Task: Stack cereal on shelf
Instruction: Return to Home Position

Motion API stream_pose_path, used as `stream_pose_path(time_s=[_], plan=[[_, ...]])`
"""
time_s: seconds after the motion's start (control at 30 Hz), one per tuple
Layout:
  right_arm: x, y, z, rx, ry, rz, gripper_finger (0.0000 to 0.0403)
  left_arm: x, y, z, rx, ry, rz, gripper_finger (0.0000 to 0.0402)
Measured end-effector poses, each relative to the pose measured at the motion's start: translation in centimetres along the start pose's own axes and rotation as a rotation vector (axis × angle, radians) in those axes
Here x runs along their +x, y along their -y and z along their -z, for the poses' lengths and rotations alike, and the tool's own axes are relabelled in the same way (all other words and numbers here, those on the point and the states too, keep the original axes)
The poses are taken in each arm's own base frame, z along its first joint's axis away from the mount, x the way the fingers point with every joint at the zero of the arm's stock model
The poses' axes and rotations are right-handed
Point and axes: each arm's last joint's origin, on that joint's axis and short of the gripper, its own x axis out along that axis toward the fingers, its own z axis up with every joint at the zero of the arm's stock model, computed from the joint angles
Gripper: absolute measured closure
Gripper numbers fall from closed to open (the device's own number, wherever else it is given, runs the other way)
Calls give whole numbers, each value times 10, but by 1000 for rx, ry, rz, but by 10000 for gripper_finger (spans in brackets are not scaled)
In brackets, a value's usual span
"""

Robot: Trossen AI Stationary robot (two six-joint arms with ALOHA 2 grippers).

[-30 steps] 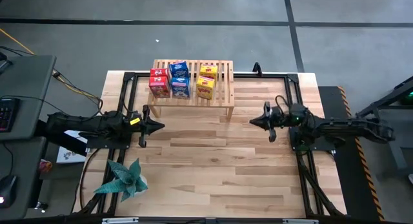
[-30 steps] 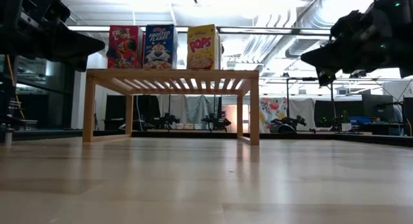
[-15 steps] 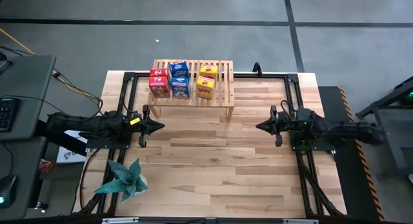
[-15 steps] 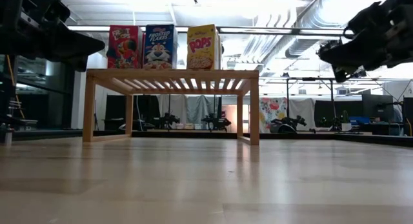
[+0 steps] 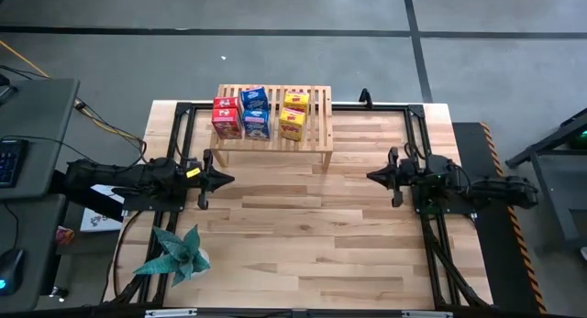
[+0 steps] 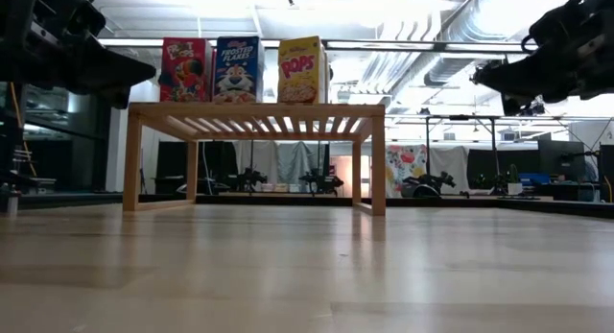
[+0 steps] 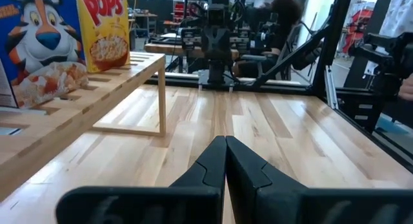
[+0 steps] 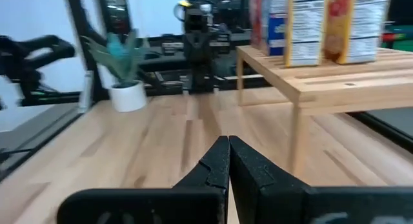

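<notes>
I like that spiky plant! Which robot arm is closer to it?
Left. The left gripper hovers on the same side of the table as the plant, fairly close; the right gripper is on the opposite side.

From my station's low view, I read "POPS" in red letters on the yellow cereal box (image 6: 301,70), standing on the shelf (image 6: 254,109) right of its middle. The blue cereal box (image 6: 238,70), just left of the shelf's middle, says "FROSTED FLAKES". The red cereal box (image 6: 183,70), toward the shelf's left end, has lettering I can't make out.
</notes>
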Motion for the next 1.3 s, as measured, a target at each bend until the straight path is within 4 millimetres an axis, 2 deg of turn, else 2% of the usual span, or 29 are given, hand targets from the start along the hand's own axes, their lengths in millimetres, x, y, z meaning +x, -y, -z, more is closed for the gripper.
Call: stream_pose_path(time_s=[0.13,0.37,1.3], plan=[[0,1,2,29,-17,58,403,0,0,2,2,-18,-1,401],[0,2,2,113,-20,60,403,0,0,2,2,-20,-1,401],[0,2,2,105,-22,60,403,0,0,2,3,-24,-1,401]])
